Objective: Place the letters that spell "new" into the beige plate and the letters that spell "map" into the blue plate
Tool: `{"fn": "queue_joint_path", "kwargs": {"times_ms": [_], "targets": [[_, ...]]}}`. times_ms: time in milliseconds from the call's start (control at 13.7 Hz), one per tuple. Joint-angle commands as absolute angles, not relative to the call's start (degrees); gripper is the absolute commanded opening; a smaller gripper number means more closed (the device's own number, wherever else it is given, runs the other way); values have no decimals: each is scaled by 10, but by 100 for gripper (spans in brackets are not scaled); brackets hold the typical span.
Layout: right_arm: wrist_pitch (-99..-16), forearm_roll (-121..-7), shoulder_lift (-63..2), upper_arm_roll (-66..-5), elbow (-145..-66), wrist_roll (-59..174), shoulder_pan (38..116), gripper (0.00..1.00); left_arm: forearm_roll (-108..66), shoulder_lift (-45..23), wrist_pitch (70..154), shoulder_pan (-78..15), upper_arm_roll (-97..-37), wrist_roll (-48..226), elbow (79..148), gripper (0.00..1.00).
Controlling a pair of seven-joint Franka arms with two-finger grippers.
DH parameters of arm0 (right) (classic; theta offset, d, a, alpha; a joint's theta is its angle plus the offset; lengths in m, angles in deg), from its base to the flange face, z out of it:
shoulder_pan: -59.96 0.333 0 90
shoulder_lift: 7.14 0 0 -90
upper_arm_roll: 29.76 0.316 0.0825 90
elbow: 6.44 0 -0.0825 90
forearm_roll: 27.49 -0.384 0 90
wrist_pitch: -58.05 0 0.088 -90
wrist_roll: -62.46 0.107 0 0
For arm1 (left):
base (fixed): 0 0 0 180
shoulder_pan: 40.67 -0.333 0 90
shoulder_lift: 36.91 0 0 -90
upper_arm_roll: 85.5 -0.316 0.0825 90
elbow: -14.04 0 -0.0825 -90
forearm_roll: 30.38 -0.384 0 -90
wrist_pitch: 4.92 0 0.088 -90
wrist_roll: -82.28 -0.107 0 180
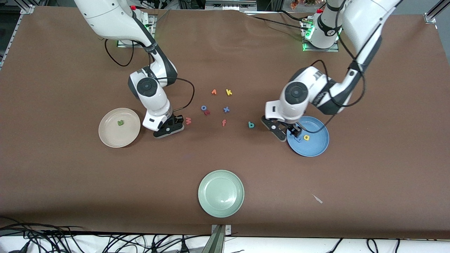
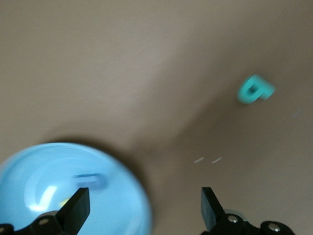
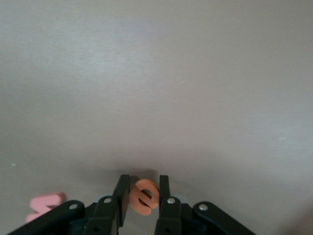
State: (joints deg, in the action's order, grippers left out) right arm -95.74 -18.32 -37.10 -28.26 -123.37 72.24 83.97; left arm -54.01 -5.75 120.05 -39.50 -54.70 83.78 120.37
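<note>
A brown worktop fills the front view, with cables along its near edge; toward the right arm's end sits the beige plate holding the green n; just beside it the right hand is clenched on the orange e, a grasp only the right wrist view shows, with the pink-red w lying next to it; the pale green plate lies nearest the camera; the teal p rests on bare worktop; the left hand hangs released over the blue plate, which carries the blue m and yellow a.
</note>
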Motion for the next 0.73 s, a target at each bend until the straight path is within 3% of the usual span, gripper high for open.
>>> {"fn": "queue_joint_path", "kwargs": {"times_ms": [0, 512, 658], "targets": [[-905, -188, -329, -301, -1239, 644, 818, 22, -497, -27, 1197, -339, -550, 989, 1163, 100], [-855, -190, -205, -408, -1361, 522, 818, 24, -502, 8, 1228, -268, -550, 1354, 1155, 100], [-856, -193, -200, -412, -1373, 521, 818, 34, -510, 25, 1256, -249, -554, 1413, 1156, 100]]}}
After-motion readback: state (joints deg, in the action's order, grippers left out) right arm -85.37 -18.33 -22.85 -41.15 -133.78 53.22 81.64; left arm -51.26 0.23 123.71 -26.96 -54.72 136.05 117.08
